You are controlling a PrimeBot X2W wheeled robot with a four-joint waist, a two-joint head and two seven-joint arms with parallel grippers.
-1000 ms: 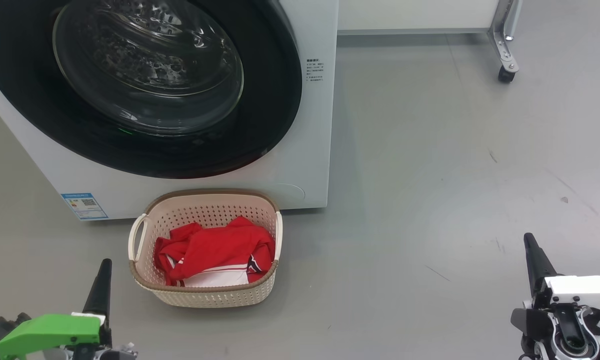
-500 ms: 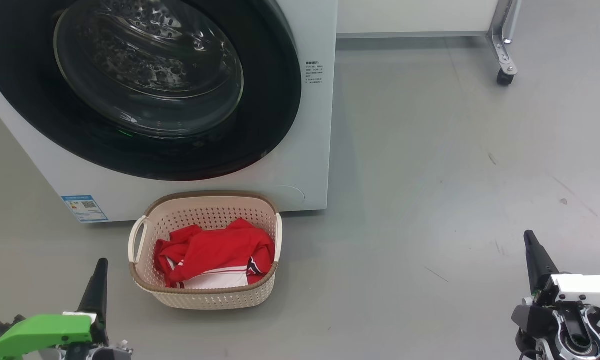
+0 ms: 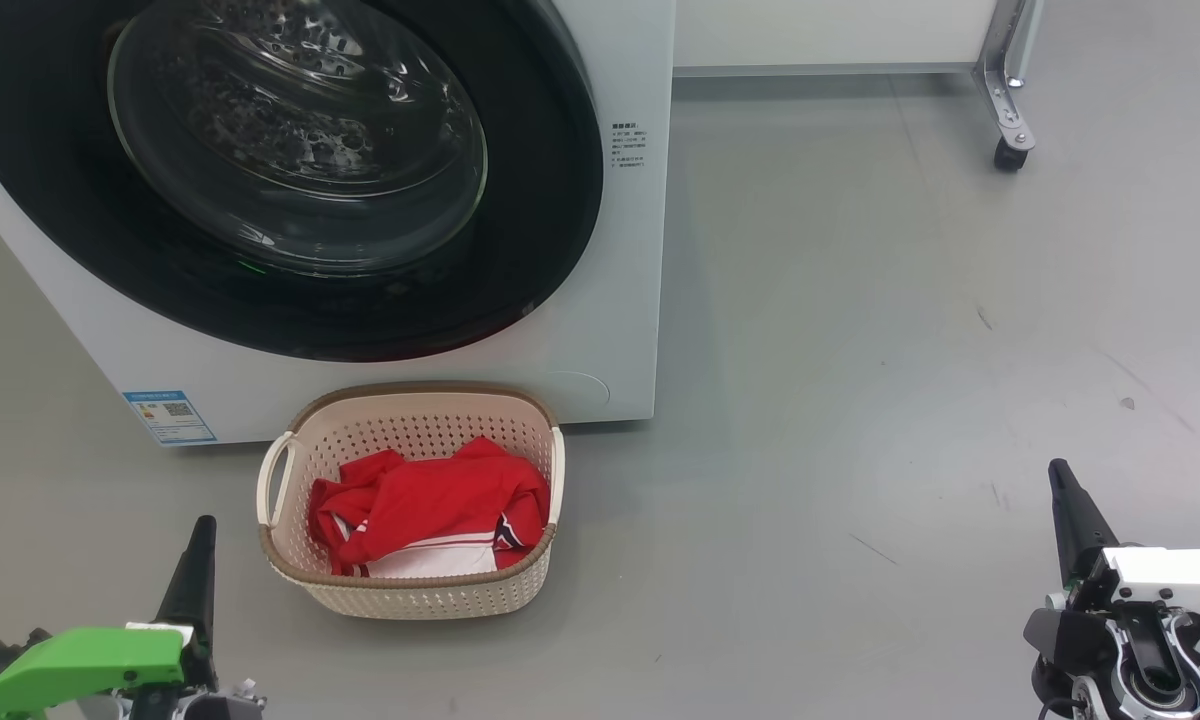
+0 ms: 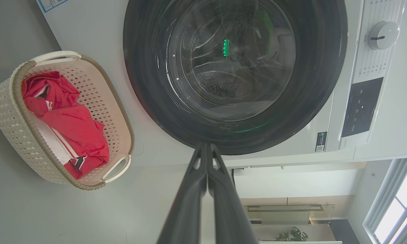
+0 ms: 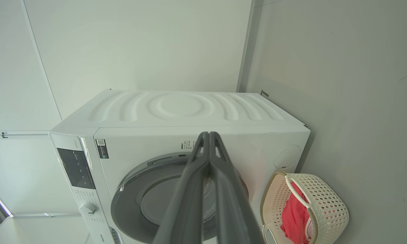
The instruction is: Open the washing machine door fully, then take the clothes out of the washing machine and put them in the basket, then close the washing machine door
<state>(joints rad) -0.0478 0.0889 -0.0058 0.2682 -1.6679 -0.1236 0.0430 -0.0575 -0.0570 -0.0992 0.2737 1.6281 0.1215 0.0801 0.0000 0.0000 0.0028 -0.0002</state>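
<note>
In basket [image 3: 420, 598] nr washer [image 3: 625, 300]: clothes [image 3: 430, 500]; door [image 3: 545, 200] shut.

Left gripper [image 3: 203, 530] and right gripper [image 3: 1060, 478] rest low, fingers pressed together, pointing forward

A steel leg [image 3: 1007, 90] on a black caster [image 3: 1007, 158] stands on a smooth grey floor [image 3: 860, 350] with a soft sheen. A white panel [image 3: 830, 30] runs left from the leg. Nearer than the leg, short dark scuffs [image 3: 985, 315] mark the floor. In the left wrist view a pale rail [image 4: 285, 206], perhaps part of the leg's stand, lies near a white-framed window [image 4: 396, 203] bright with daylight and a green plant [image 4: 291, 234]. Plain white wall panels [image 5: 139, 44] show in the right wrist view.
</note>
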